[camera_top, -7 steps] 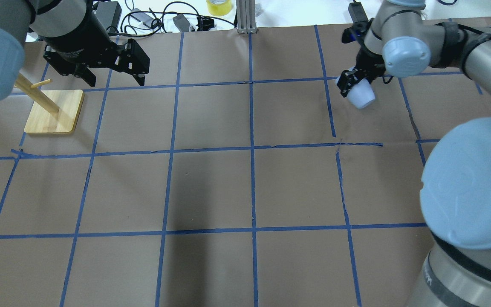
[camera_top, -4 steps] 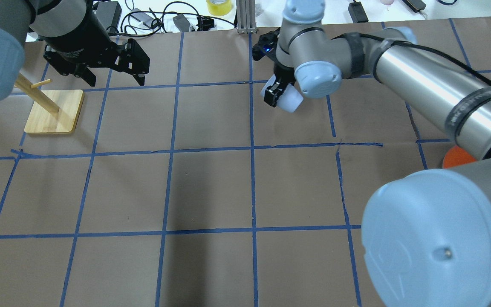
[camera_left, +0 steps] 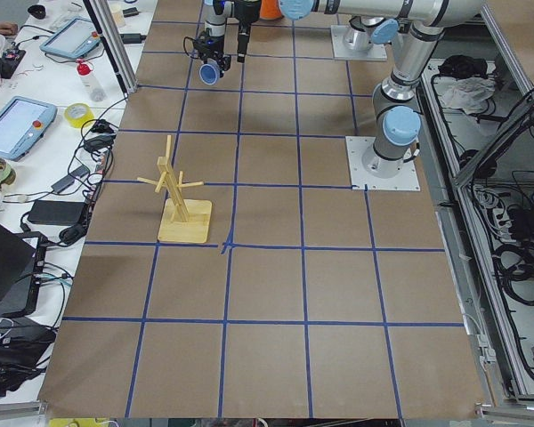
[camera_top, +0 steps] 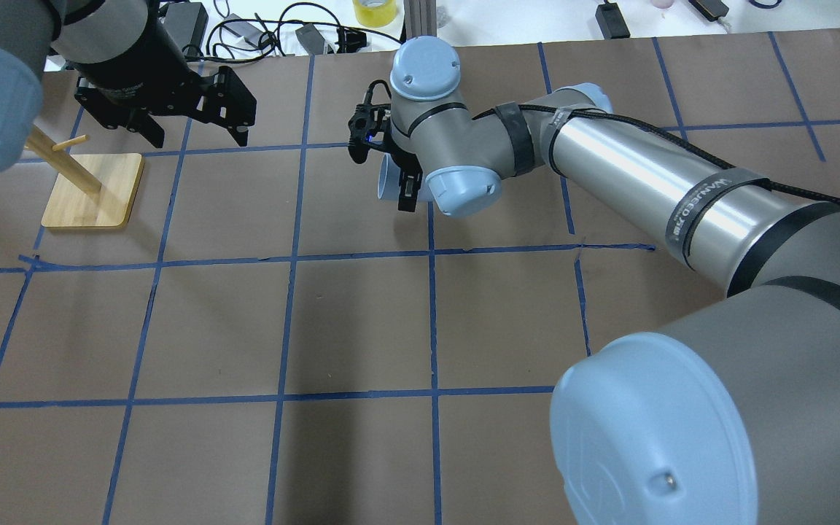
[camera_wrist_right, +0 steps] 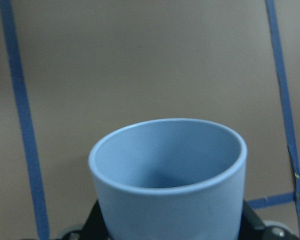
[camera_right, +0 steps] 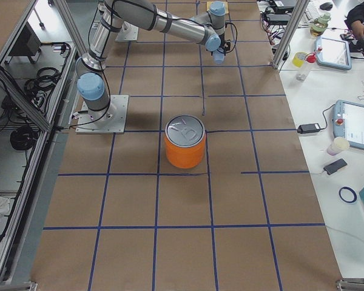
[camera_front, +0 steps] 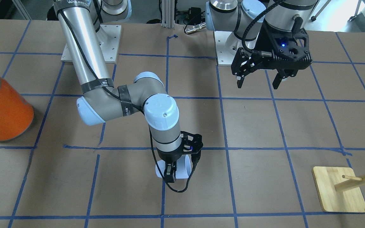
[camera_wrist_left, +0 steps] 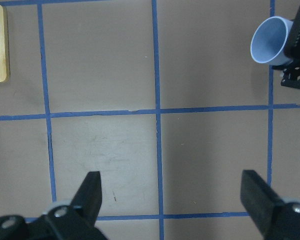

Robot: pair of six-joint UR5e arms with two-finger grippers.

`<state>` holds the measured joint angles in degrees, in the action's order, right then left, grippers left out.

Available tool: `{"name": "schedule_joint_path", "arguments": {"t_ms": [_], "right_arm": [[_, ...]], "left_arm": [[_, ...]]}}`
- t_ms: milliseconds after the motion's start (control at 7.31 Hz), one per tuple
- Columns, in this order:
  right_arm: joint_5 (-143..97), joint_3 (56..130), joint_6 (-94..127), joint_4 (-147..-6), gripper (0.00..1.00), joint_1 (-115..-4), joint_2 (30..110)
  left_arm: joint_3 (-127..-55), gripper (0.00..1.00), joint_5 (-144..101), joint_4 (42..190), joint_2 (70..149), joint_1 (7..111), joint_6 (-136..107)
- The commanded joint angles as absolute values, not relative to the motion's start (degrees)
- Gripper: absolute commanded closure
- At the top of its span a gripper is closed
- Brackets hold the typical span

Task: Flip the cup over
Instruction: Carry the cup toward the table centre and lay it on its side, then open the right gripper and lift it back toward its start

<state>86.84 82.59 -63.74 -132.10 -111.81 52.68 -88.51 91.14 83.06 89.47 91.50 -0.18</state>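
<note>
So the brown-paper desk with the blue tape grid takes up most of the shot. The silver right arm stretches out across it toward the far middle. A big orange cylindrical canister with a silver lid stands on the right side, and a wooden peg rack on a flat base is over on the left side. The left gripper hangs above the desk, fingers spread wide with nothing between them. The right gripper has its fingers pinching the small pale blue plastic cup, which is tipped sideways with its mouth facing the robot's left. Can't tell if it touches the desk.
</note>
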Motion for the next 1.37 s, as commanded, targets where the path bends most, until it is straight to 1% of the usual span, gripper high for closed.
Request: {"name": "schedule_joint_path", "arguments": {"t_ms": [0, 137, 274, 410, 547, 821, 1094, 1231], "right_arm": [[86.75, 83.49, -68.91, -131.84, 0.42, -114.26, 52.39], [86.92, 84.89, -67.95, -131.84, 0.08, -114.69, 52.3], [86.92, 86.29, -67.94, -131.84, 0.0, -114.61, 53.08], [86.92, 86.22, -67.85, -131.92, 0.0, -114.44, 53.69], [86.84, 86.39, -67.94, -130.01, 0.0, -114.43, 55.96], [87.1, 86.57, -67.77, -120.8, 0.0, -110.59, 65.43], [86.4, 87.71, -67.06, -112.9, 0.0, -102.43, 74.57], [86.57, 89.54, -64.45, -109.98, 0.0, -98.56, 79.06]], "left_arm": [[-88.51, 0.0, 91.14, 83.06, 89.47, 91.49, -0.18], [-88.59, 0.0, 91.14, 83.06, 89.47, 91.49, -0.18], [-88.51, 0.0, 91.14, 83.06, 89.47, 91.49, -0.18], [-88.51, 0.0, 91.14, 83.06, 89.47, 91.49, -0.18], [-88.59, 0.0, 91.14, 83.06, 89.47, 91.49, -0.18], [-88.51, 0.0, 91.14, 83.06, 89.47, 91.49, -0.18], [-88.59, 0.0, 91.14, 83.06, 89.47, 91.49, -0.35], [-88.51, 0.0, 90.53, 83.06, 89.3, 91.49, -0.44]]}}
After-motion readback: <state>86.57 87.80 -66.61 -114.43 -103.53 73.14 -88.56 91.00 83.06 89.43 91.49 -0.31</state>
